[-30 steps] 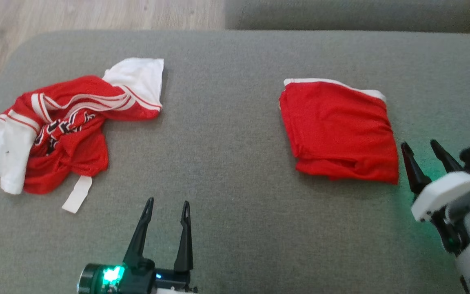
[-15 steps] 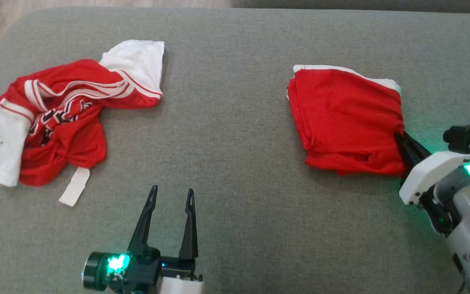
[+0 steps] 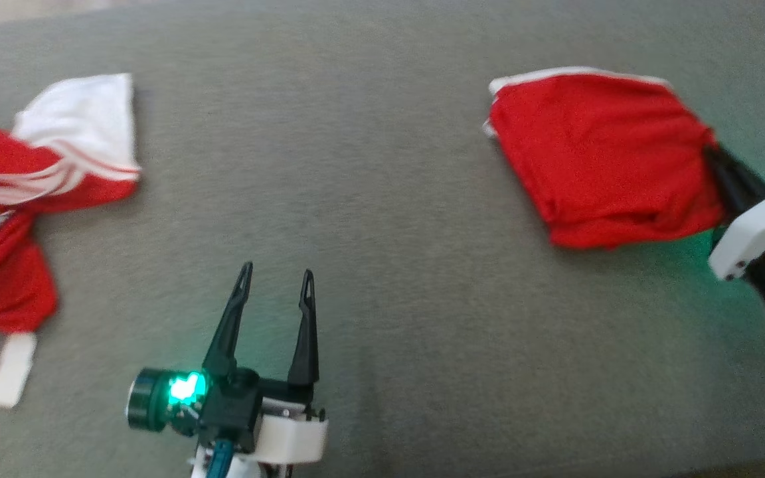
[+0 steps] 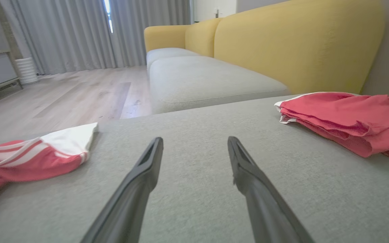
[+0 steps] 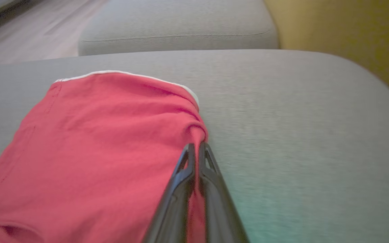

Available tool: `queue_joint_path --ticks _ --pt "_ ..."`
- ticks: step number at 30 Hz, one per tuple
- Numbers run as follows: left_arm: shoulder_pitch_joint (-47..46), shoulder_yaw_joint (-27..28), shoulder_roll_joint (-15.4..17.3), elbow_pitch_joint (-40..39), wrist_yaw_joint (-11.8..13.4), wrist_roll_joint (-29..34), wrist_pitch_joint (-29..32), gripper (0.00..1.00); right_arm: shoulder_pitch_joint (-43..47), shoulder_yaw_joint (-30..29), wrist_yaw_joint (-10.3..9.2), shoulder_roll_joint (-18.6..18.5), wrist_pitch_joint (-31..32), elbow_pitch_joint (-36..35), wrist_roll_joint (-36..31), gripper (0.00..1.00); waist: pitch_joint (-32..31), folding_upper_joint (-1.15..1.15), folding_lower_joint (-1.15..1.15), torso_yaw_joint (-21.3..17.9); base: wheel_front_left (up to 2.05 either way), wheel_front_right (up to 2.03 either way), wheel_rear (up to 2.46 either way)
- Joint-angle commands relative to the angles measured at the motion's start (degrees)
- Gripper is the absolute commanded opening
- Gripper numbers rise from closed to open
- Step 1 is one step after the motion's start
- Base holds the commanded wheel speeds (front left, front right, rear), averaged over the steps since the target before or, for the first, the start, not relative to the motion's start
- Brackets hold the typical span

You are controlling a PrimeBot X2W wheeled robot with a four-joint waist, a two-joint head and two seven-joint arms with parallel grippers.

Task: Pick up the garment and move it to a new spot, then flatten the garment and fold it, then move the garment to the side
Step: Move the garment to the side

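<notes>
Head view, two garments (image 3: 605, 156) (image 3: 4, 292), two grippers (image 3: 277, 272) (image 3: 711, 151)

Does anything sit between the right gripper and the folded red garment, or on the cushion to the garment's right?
Nothing visible does. The right gripper is shut on the folded garment at its right edge, and the grey cushion beyond it is bare. The crumpled jersey lies far off to the left.

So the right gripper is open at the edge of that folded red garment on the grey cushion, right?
Not quite. The right gripper is not open: it is pinched shut on the edge of the folded red garment, as the right wrist view shows. The rest is right.
</notes>
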Motion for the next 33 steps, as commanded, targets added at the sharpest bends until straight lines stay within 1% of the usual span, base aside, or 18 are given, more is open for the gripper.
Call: queue_joint_path --ticks 1,2,3,7,12,17,22,23,24,25,26,30,33 --pt "-2.4 1.9 0.6 -1.4 -0.3 1.0 -0.4 1.00 -2.0 0.5 -0.04 -3.2 -1.3 -0.7 0.2 0.00 4.1 0.00 -0.01 -5.8 0.00 0.00 0.00" --pt "-2.9 2.0 0.9 -1.4 -0.4 1.2 -0.4 1.00 -2.8 0.7 -0.04 -3.7 -1.6 -0.4 0.0 0.00 4.8 0.00 -0.01 -6.9 0.00 0.00 0.00" --pt "-2.9 2.0 0.9 -1.4 -0.4 1.2 -0.4 1.00 -2.8 0.7 -0.04 -3.7 -1.6 -0.4 0.0 0.00 4.8 0.00 -0.01 -6.9 0.00 0.00 0.00" --pt "-4.5 2.1 2.1 -0.8 -1.0 1.9 -0.4 1.00 -6.3 1.0 -0.04 -4.7 -2.6 1.4 -0.1 0.00 7.0 0.00 -0.01 -10.3 0.00 0.00 0.00" --pt "-6.0 2.2 3.6 -0.4 -1.3 2.6 -0.4 1.00 -10.4 2.0 -0.04 -5.5 -3.7 4.1 -1.0 0.00 9.0 0.00 -0.01 -12.9 0.00 0.00 0.00" --pt "-6.9 2.1 4.5 -0.2 -1.3 2.8 -0.4 1.00 -14.2 2.1 -0.04 -7.0 -6.0 7.6 -2.9 0.00 10.0 0.00 -0.01 -14.0 0.00 0.00 0.00" --pt "-7.4 1.7 4.9 0.0 -1.3 2.7 -0.4 1.00 -16.7 2.0 -0.04 -7.7 -8.1 11.2 -4.8 0.00 10.2 0.00 -0.01 -14.0 0.00 0.00 0.00" --pt "-7.5 1.7 4.9 0.1 -1.3 2.7 -0.4 1.00 -17.2 1.9 -0.04 -7.6 -8.5 11.9 -5.3 0.02 10.1 0.00 -0.01 -13.9 0.00 0.00 0.00" --pt "-7.6 1.5 4.9 0.2 -1.3 2.7 -0.4 1.00 -17.5 1.7 -0.04 -7.5 -9.0 12.6 -5.8 0.14 10.0 0.00 -0.01 -13.7 0.00 0.00 0.00" --pt "-7.7 1.4 4.8 0.3 -1.3 2.6 -0.4 1.00 -17.8 1.3 -0.04 -7.4 -9.4 13.4 -6.4 0.41 9.9 0.00 -0.01 -13.4 0.00 0.00 0.00" --pt "-7.9 1.3 4.7 0.4 -1.2 2.5 -0.4 1.00 -17.9 0.9 -0.04 -7.2 -9.7 14.4 -6.8 1.00 9.7 0.00 -0.01 -13.1 0.00 0.00 0.00" --pt "-8.2 1.0 4.1 0.7 -0.9 2.1 -0.4 1.00 -18.9 -2.0 -0.04 -6.3 -11.1 18.7 -10.2 1.00 8.3 0.00 -0.01 -11.4 0.00 0.00 0.00" --pt "-7.7 0.9 3.8 0.9 -0.6 1.6 -0.4 1.00 -18.8 -4.3 -0.04 -4.9 -11.6 19.9 -13.5 1.00 6.5 0.00 -0.01 -10.0 0.00 0.00 0.00"
